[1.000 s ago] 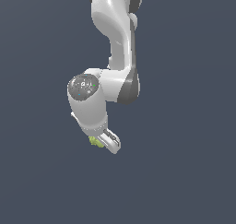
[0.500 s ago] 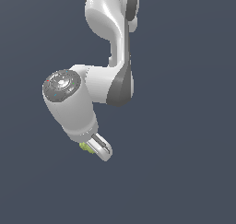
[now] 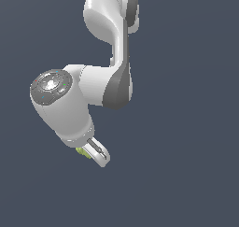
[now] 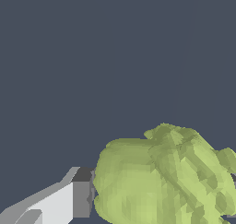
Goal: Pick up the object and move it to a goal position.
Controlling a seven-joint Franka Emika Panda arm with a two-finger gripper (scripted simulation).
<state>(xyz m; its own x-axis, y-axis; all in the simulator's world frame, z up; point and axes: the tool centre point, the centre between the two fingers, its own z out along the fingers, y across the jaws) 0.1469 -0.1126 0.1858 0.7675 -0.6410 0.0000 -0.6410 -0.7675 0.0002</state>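
Fingers (image 3: 95, 152) pinching the object (image 3: 83, 151), a tiny lumpy yellow-green clump (image 4: 166, 177) peeking out beside them on the exterior view's left, pressed against one grey-padded white finger in the wrist view, surface ridged and irregular.

Yellow-green lumpy clump (image 4: 166, 177); white pincer (image 3: 95, 152) with grey pads (image 4: 82, 197); white-and-grey arm (image 3: 100, 86); slate-blue backdrop.

bent white arm, pincer (image 3: 92, 152) low, clamped on clump (image 3: 83, 151)
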